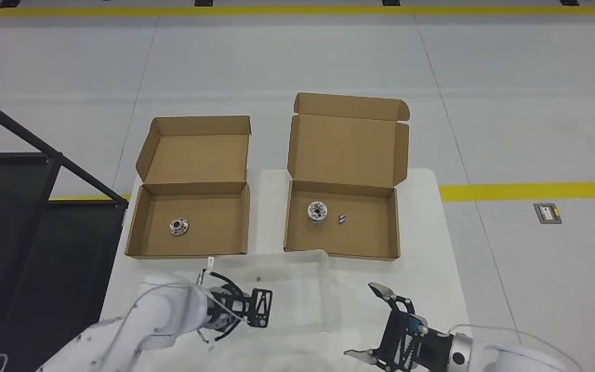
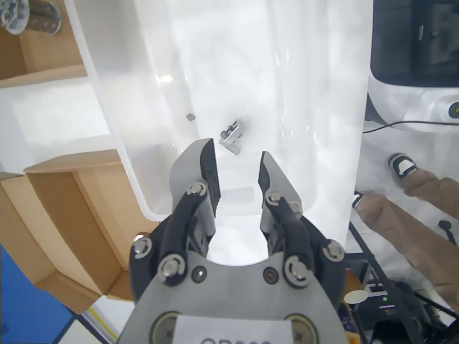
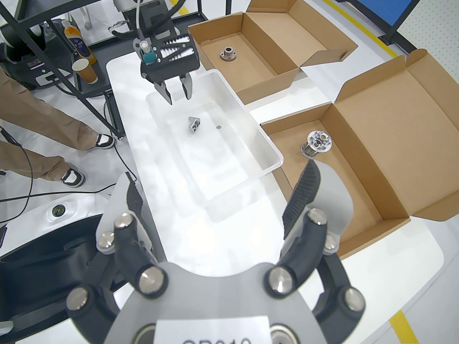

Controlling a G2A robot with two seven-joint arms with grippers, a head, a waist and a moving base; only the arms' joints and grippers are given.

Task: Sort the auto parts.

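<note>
White tabletop [image 1: 428,242] on a pale workshop floor. Near its front edge sits a clear plastic tray [image 3: 250,118]. In the tray lies a small metal bracket [image 2: 232,137], with a tiny dark piece [image 2: 190,117] near it.

The left gripper [image 2: 235,155] hangs well above the bracket and off to its side, its fingers spread and nothing between them. The right gripper [image 3: 220,177] hovers by the tray's other end, fingers spread wide and empty.

Behind the tray stand two open cardboard boxes. The box on the left arm's side [image 1: 218,219] holds a flanged hub [image 1: 178,225]. The other box [image 1: 372,232] holds a round drilled part [image 1: 318,211] and a small metal piece [image 1: 342,219] beside it.

The step in hand appears to be picking the bracket from the tray. The left gripper would next need to lower, straddle the bracket and close on it. Which box it belongs in cannot be told.
</note>
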